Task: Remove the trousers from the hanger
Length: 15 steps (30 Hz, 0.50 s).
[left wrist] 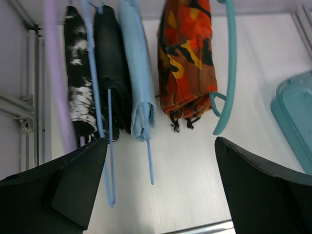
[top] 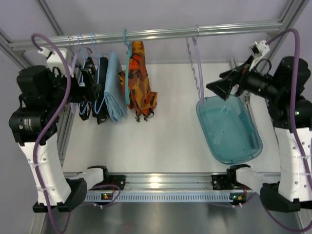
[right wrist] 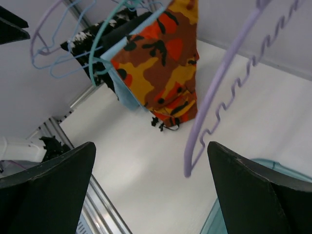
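Left tool (left wrist: 161, 144) and right tool (right wrist: 151, 146) both spread wide and empty, neither touching the trousers (top: 139, 80).
From the top camera, the trousers hang folded on the teal hanger (top: 127, 73), hooked over the rail (top: 161, 33) at about 11 o'clock above the desk (top: 170, 141). A light-blue cloth (top: 114, 87) hangs just beside them at their 9 o'clock, with black garments (top: 100, 83) beyond it. The left tool sits at 9 o'clock, close by the black garments and apart from the trousers. The right tool is at 2 o'clock, well apart from the trousers, near a lilac hanger (top: 199, 68) and above the far end of a teal bin (top: 229, 129) lying at 4 o'clock.
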{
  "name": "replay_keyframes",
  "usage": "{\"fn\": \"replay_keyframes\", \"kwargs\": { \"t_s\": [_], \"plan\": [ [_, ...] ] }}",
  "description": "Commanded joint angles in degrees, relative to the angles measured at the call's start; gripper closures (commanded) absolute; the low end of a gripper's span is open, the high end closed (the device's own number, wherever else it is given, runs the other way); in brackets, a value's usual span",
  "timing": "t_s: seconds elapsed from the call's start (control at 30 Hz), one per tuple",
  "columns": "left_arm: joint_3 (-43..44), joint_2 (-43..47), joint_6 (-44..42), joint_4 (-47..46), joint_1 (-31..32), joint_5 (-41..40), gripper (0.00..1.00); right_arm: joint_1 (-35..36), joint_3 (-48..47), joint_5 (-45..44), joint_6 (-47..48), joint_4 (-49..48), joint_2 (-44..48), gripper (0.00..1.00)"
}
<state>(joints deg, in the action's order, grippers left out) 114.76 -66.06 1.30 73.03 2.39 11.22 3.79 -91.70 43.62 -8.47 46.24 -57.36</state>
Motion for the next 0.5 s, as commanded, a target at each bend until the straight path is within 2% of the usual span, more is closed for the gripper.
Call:
{"fn": "replay_keyframes", "kwargs": {
  "t_s": [0.0,0.1,0.23,0.3,0.33,0.37,0.4,0.47],
  "plan": [
    [3.1,1.2,5.11,-3.6,-8.33,4.77,0.01,5.95,-7.69,0.07,-6.9,-10.54,-7.2,0.01],
    [2.32,3.12,9.32,-5.97,-13.27,3.29,0.01,12.62,-14.28,-2.48,-7.35,-10.99,-14.08,0.01],
    [-0.76,6.12,12.84,-8.87,-14.52,0.56,0.01,25.26,-17.63,-7.13,-8.58,-14.93,-20.41,0.01],
    [-1.64,6.82,13.2,-9.05,-14.61,0.47,0.01,29.5,-14.76,-9.59,-13.38,-20.02,-21.39,0.01],
    [-1.91,6.91,13.55,-9.05,-14.78,0.38,0.01,33.0,-11.86,-10.21,-15.76,-25.01,-20.95,0.01],
    [-2.26,7.09,13.81,-9.05,-15.05,0.38,0.02,34.51,-5.05,-12.48,-18.05,-34.63,-19.47,0.0],
    [-2.61,7.09,13.9,-8.88,-15.4,0.81,0.02,36.18,-1.93,-14.24,-22.16,-39.86,-18.93,0.01],
    [-2.79,7.0,14.43,-8.96,-15.49,0.91,0.01,40.58,3.27,-18.63,-24.65,-48.56,-19.53,0.01]
  ]
}}
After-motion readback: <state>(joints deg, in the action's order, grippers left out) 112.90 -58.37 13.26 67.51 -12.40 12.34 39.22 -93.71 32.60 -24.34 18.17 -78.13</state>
